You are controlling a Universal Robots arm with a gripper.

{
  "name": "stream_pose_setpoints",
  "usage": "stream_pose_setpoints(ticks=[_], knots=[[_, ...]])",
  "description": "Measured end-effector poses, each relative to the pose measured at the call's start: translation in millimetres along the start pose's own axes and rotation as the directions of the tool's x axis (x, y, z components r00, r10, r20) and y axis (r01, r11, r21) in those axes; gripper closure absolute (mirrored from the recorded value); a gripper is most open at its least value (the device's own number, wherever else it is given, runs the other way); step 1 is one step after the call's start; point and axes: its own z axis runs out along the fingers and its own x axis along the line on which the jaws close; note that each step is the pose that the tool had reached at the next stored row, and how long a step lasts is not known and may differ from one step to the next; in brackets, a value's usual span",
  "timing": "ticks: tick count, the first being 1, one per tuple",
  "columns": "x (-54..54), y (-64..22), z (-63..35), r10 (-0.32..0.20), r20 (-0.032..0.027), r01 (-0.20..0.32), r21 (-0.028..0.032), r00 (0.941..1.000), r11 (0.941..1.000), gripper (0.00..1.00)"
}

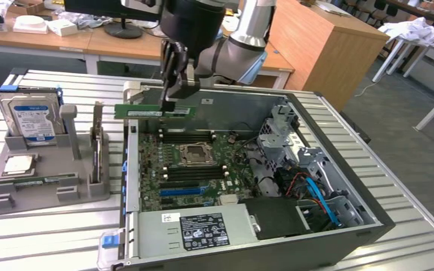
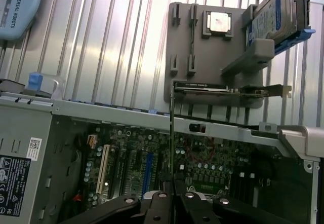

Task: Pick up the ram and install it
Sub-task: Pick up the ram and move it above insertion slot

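The ram (image 1: 155,111) is a long green stick held level in the air over the far left corner of the open computer case (image 1: 368,226). My gripper (image 1: 173,103) reaches down from above and is shut on the stick a little right of its middle. In the wrist view the ram (image 2: 172,133) shows edge-on as a thin dark line rising from between the black fingers (image 2: 158,199). Below it lies the green motherboard (image 1: 194,164) with dark memory slots (image 1: 190,137) on both sides of the processor socket (image 1: 196,151).
A grey holder (image 1: 43,189) stands at the exterior view's left on the slatted table (image 1: 51,237), with a hard drive (image 1: 29,116), a square silver processor chip (image 1: 20,165) and an upright card (image 1: 96,147). The power supply (image 1: 202,228) fills the case's near end; drive cages and cables (image 1: 315,186) line its right side.
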Motion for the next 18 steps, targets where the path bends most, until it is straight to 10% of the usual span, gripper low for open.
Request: stream_pose_setpoints(ticks=[18], knots=[[4.9, -38.4, -4.3, 0.0, 0.0004, 0.0, -0.0025, 1.0, 1.0, 0.88]])
